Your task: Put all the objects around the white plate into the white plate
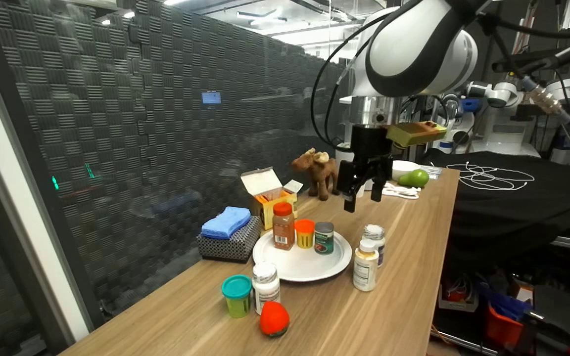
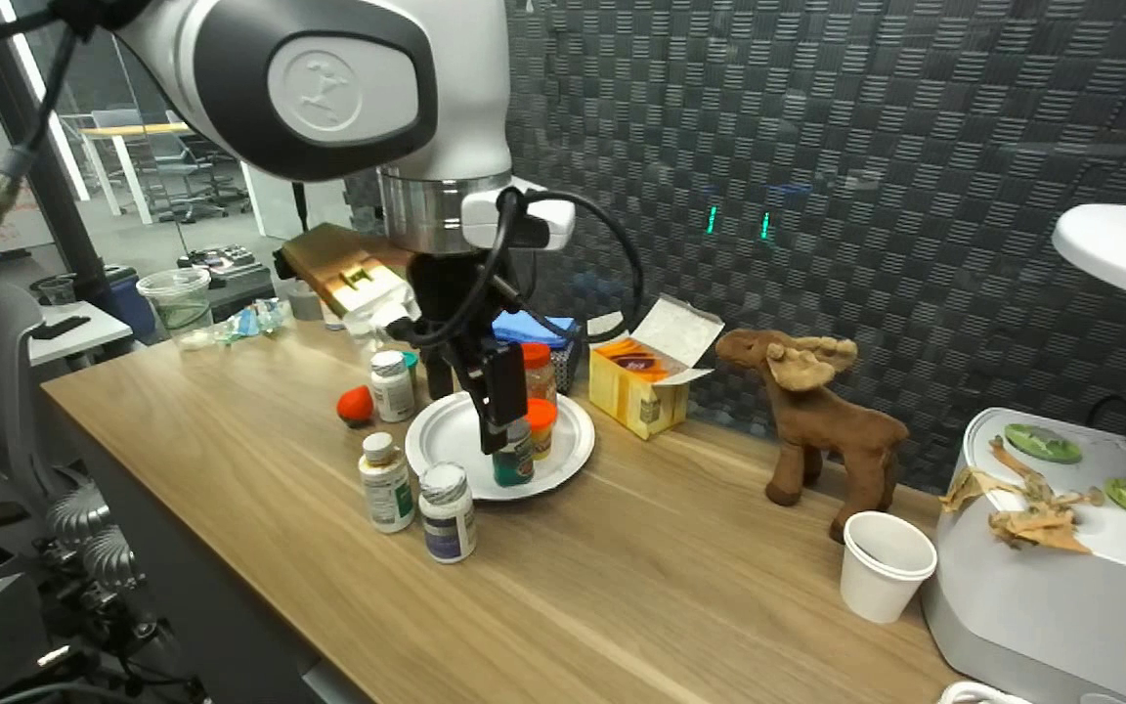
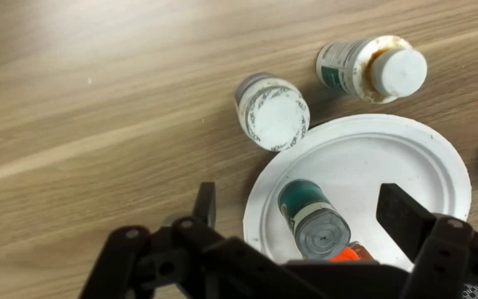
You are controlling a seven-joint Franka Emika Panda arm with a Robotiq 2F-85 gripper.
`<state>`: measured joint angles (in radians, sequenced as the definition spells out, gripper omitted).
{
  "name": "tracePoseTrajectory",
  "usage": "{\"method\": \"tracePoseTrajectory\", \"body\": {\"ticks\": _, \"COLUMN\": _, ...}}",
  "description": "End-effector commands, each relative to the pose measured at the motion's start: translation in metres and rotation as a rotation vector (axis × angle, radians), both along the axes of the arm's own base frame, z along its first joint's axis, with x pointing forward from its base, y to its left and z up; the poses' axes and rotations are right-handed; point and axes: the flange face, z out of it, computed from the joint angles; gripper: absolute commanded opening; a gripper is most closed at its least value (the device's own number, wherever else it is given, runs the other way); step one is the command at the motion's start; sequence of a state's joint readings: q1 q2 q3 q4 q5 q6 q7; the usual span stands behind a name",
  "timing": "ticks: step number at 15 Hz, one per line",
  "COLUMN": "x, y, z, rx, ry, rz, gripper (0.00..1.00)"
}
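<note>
The white plate [image 1: 305,269] holds a red-lidded spice jar [image 1: 283,228], an orange-lidded yellow tub [image 1: 305,236] and a green can [image 1: 324,240], all upright. On the near side stand a teal-lidded tub [image 1: 238,299], a white bottle [image 1: 266,291] and a red-orange rounded object [image 1: 274,319]. Two more white bottles, one with a stained neck [image 1: 365,269] and one with a purple label [image 2: 448,518], stand close together beside the plate. My gripper [image 1: 363,198] is open and empty, above the table near the plate. In the wrist view, the green can [image 3: 305,203] shows between its fingers [image 3: 297,198], below them.
A patterned box [image 1: 235,242] with a blue cloth [image 1: 226,222] and an open yellow box [image 1: 279,205] stand along the wall. A brown toy moose [image 2: 822,420], white paper cups [image 2: 884,572] and a white appliance [image 2: 1022,548] stand farther along. A green pear [image 1: 413,178] lies near the far end.
</note>
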<state>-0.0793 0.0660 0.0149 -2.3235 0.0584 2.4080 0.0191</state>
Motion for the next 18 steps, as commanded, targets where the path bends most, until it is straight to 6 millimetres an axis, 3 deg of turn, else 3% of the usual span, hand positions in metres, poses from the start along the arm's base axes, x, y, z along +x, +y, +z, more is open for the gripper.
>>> {"method": "tracePoseTrajectory", "body": {"ticks": 1, "x": -0.027, "y": 0.006, "z": 0.012, "rx": 0.028, "ry": 0.038, "rz": -0.110, "gripper": 1.00}}
{"method": "tracePoseTrajectory", "body": {"ticks": 7, "x": -0.027, "y": 0.016, "z": -0.006, "rx": 0.088, "ry": 0.124, "rz": -0.133, "gripper": 1.00}}
{"method": "tracePoseTrajectory", "body": {"ticks": 18, "x": -0.016, "y": -0.003, "z": -0.036, "rx": 0.067, "ry": 0.180, "rz": -0.206, "gripper": 1.00}}
